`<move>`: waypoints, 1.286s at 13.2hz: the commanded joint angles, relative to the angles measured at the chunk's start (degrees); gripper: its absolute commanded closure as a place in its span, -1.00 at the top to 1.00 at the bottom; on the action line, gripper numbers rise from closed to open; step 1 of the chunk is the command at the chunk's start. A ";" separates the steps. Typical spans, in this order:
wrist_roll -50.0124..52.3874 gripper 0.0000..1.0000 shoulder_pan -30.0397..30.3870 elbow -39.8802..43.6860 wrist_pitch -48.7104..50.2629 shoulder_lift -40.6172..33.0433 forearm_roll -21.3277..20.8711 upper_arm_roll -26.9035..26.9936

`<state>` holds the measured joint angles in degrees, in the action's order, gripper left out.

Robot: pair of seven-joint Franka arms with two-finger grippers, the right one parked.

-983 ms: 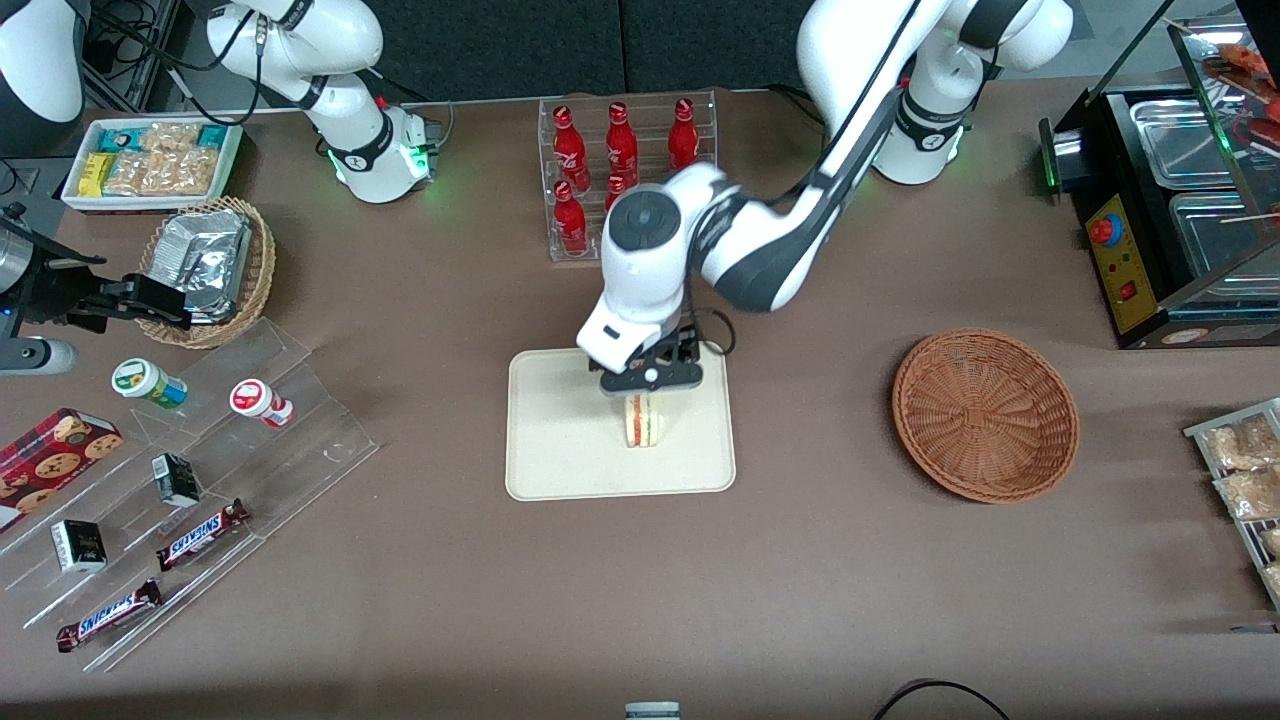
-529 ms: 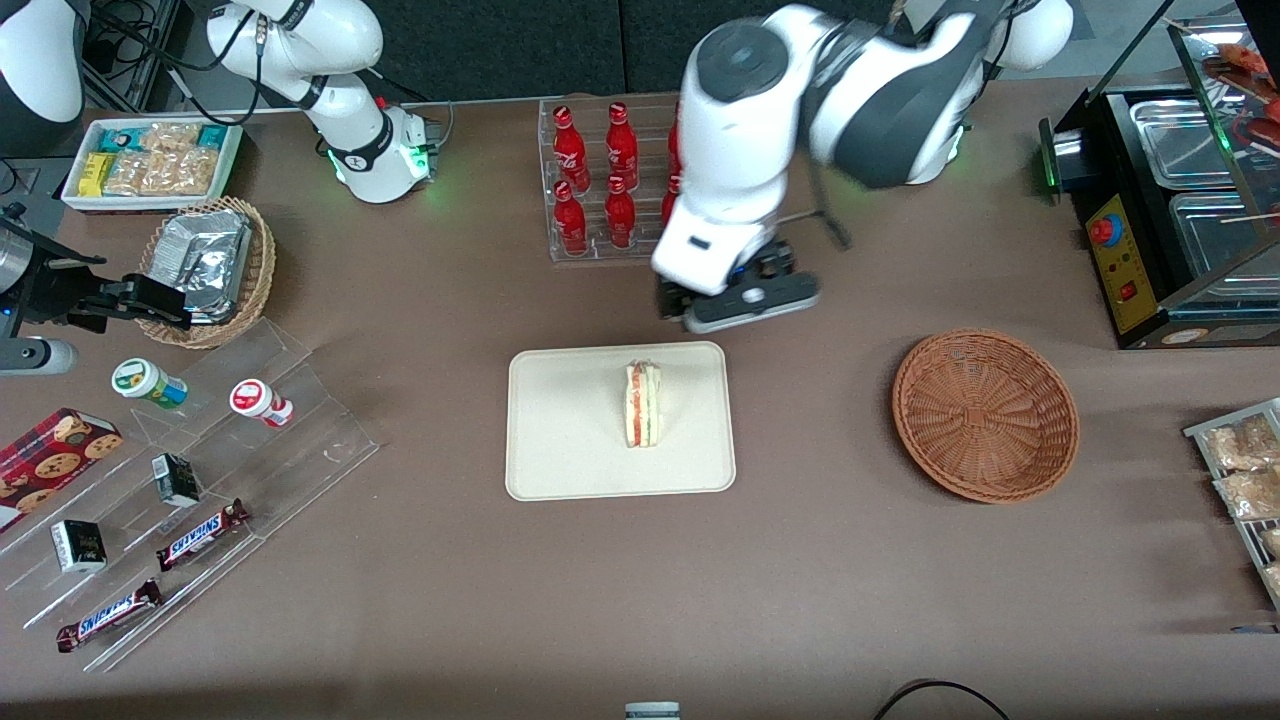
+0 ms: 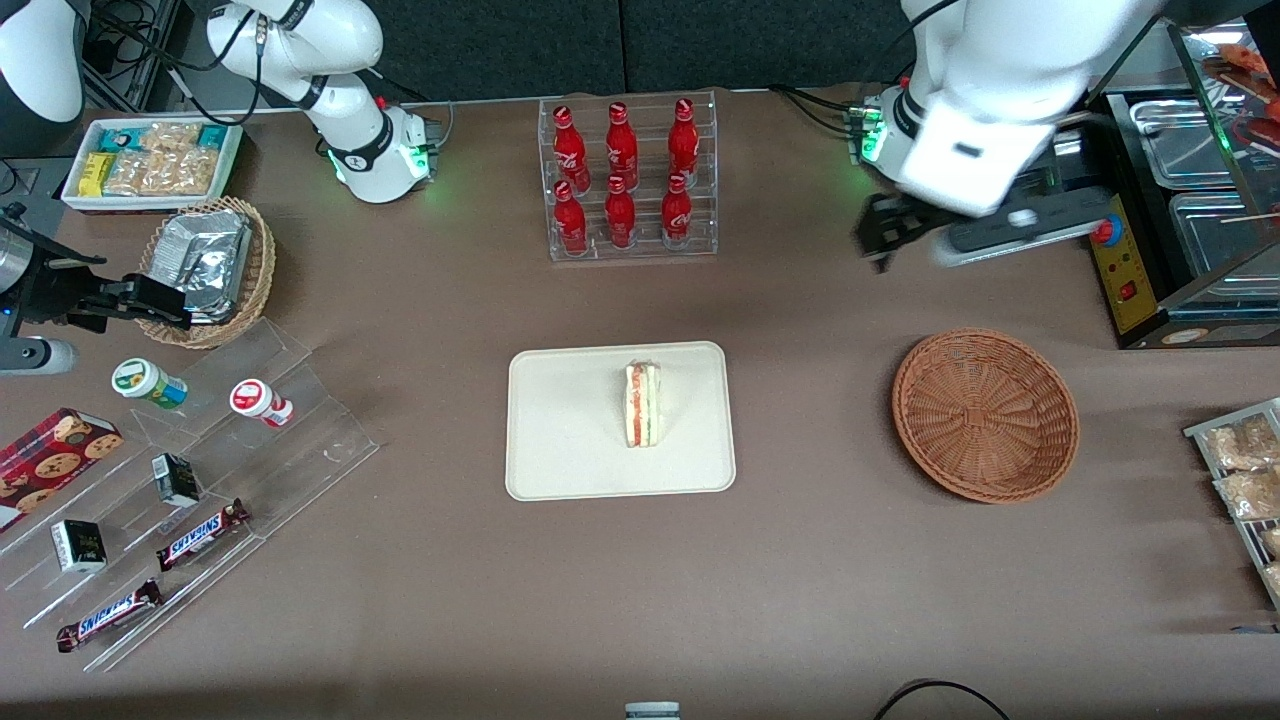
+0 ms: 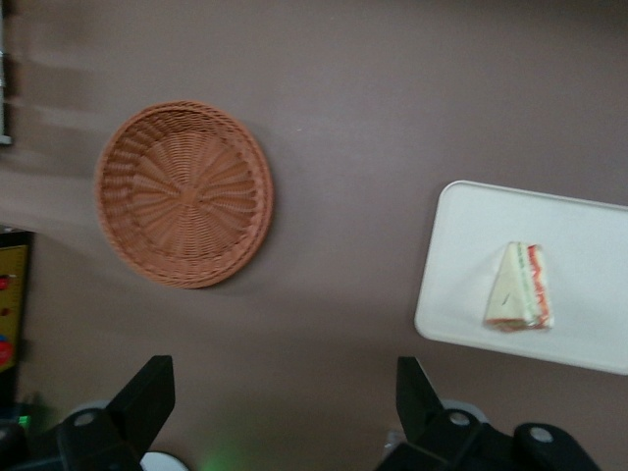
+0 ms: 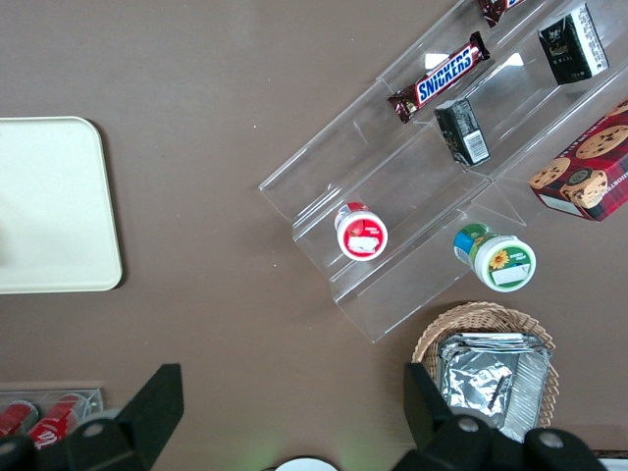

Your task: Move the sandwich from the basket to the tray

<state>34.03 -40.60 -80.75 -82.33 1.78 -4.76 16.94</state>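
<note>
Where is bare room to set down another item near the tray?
Bare table lies between the tray and the basket, and nearer the front camera than both. The sandwich leaves tray surface free. The open tool hangs above the table, farther back than the basket.

Even, soft overhead light covers the brown bench point(image 3: 820, 600), and the basket point(image 3: 985, 415) and tray point(image 3: 560, 440) cast faint shadows. The gripper point(image 3: 985, 235), raised near the working arm's base, is smeared by motion blur in the front view. The left wrist view is dimmer and slightly soft.
</note>
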 commanded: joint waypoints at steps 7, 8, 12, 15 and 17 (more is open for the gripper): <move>-19.33 1.00 4.81 -1.96 3.05 -4.86 3.43 9.69; -21.79 1.00 7.61 -1.95 4.01 -5.29 3.79 9.52; -25.42 1.00 23.59 -1.95 4.29 -4.69 6.77 -1.96; -24.89 1.00 32.65 -1.69 4.02 -3.54 6.87 -13.38; -25.41 1.00 37.59 -1.60 4.02 -3.63 7.04 -19.39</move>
<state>9.03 -7.64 -82.38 -78.25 -1.62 1.46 2.24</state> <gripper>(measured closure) 0.000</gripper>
